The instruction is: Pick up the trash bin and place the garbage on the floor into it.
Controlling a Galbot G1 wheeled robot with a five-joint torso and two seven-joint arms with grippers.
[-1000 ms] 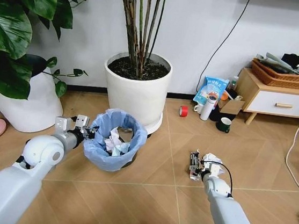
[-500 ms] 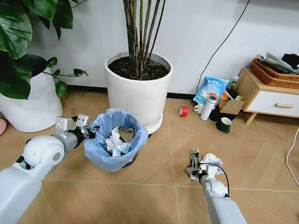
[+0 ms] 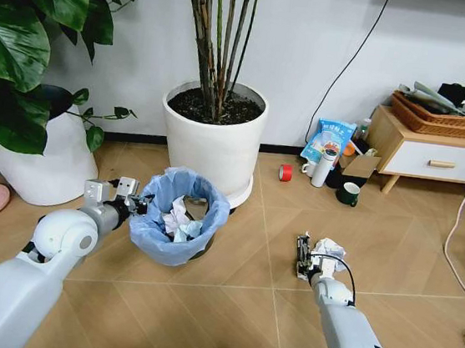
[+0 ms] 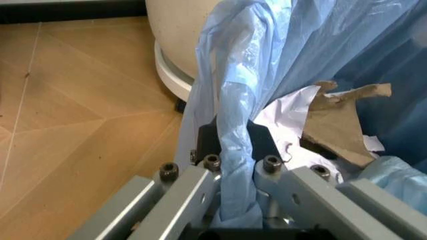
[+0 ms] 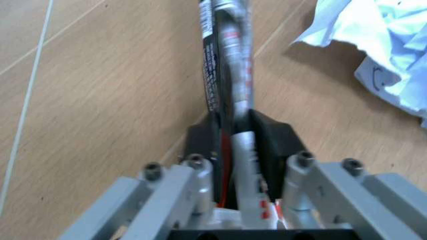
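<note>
Head view shows little change: my left jaws [image 3: 135,206] stay clamped on the round blue-bagged trash bin's [image 3: 179,218] rim, while my right jaws [image 3: 304,262] now close on a flat dark wrapper [image 3: 302,251] at the floor, not yet carried over.

- My right gripper [image 5: 233,137] is clamped on a flat dark wrapper [image 5: 225,60], both black pads pressed against its sides.
- The wrapper runs straight out past my fingertips, edge-on, with small print on its near face and a silvery strip along it.
- Red shows on it back between my fingers [image 5: 202,145].
- Crumpled white paper [image 5: 373,45] lies on the wood floor [image 5: 100,100] just beyond and to one side of my fingertips, apart from the wrapper.
</note>
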